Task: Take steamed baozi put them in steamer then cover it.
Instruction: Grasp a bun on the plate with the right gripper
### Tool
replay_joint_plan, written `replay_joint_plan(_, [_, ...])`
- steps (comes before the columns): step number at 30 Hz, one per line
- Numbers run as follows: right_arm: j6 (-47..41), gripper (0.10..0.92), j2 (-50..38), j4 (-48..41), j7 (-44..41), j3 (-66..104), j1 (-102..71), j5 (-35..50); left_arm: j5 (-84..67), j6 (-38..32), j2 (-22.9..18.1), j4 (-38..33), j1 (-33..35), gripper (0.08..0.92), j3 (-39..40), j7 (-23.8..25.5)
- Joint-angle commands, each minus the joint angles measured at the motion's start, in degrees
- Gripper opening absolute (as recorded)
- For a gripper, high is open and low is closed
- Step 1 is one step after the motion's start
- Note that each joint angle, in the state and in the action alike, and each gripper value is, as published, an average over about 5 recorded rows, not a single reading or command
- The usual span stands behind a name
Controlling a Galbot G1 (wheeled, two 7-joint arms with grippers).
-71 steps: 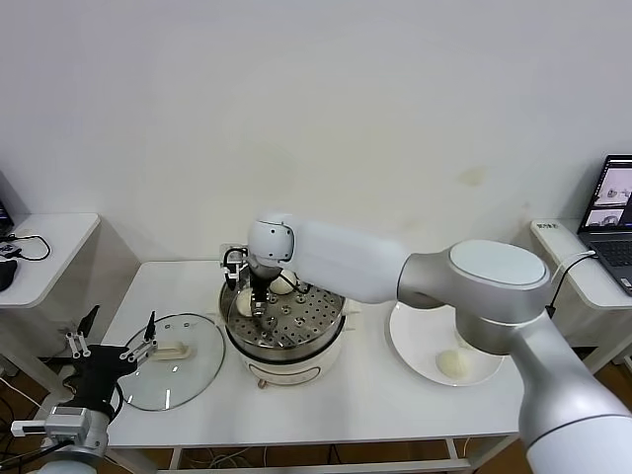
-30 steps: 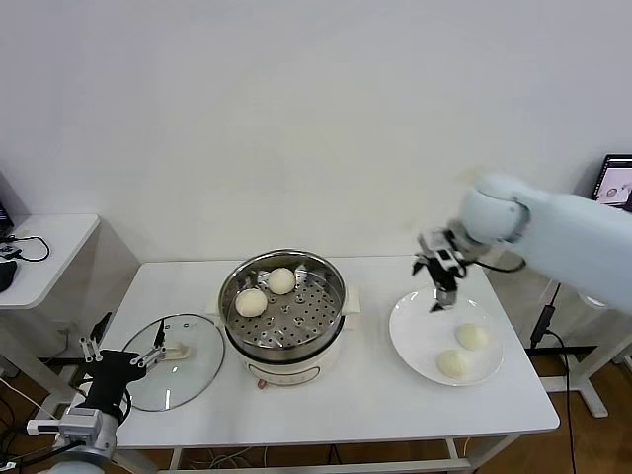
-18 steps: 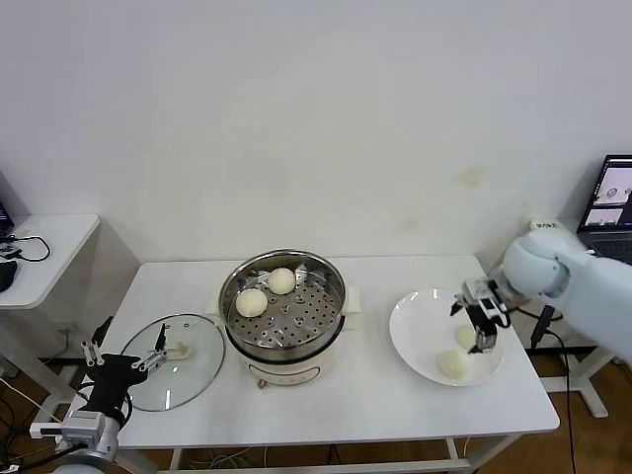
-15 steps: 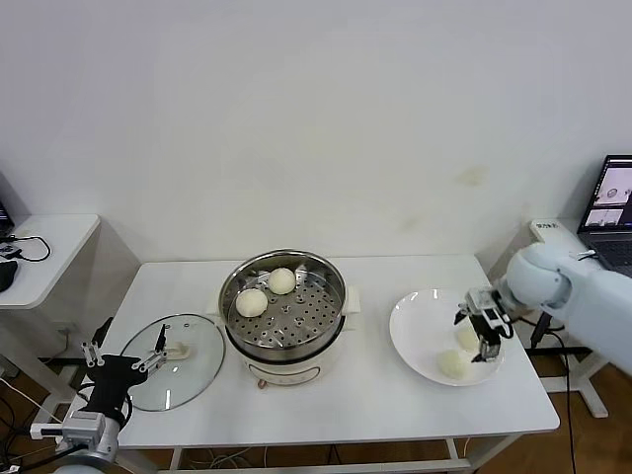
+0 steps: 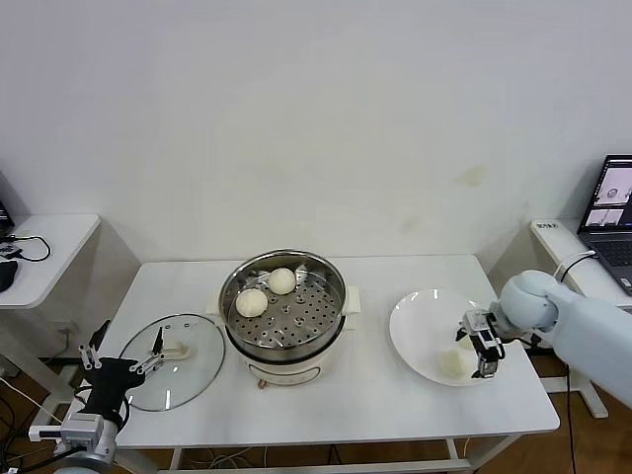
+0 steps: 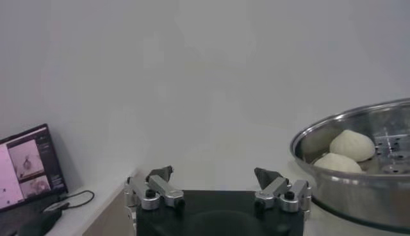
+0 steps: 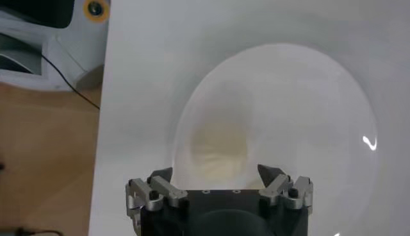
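Note:
The steamer (image 5: 281, 314) stands mid-table with two baozi (image 5: 251, 302) (image 5: 282, 280) on its perforated tray. On the white plate (image 5: 415, 321) to its right, one baozi (image 5: 454, 363) shows beside my right gripper (image 5: 478, 352), which hangs low over the plate. In the right wrist view that gripper (image 7: 216, 173) is open, and a baozi (image 7: 218, 149) lies just ahead of its spread fingertips on the plate (image 7: 307, 115). My left gripper (image 5: 123, 360) waits open at the front left, by the lid. Its wrist view shows the gripper (image 6: 216, 176) empty, with the steamer (image 6: 359, 173) beyond.
The round glass lid (image 5: 188, 380) lies flat left of the steamer. A laptop (image 5: 617, 207) sits on a side table at the far right, and a second side table (image 5: 39, 247) stands at the left. The white wall is close behind.
My right arm left the steamer, swung across to the plate and came down low over its baozi, open all the way. The left arm barely moved.

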Motion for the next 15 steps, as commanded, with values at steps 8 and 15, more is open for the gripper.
replay_joint_plan(8, [-0.5,0.816,7.3,-7.1,1.6,1.3,-2.6,-2.0,0.0,-0.1,-0.1,0.8,-0.3,0.823,0.2,0.0])
replay_joint_plan(15, [-1.3,0.749,7.2,-7.2,1.3,1.2,-2.5,-2.2,0.0,-0.1,-0.2,0.8,-0.3,0.823,0.2,0.0])
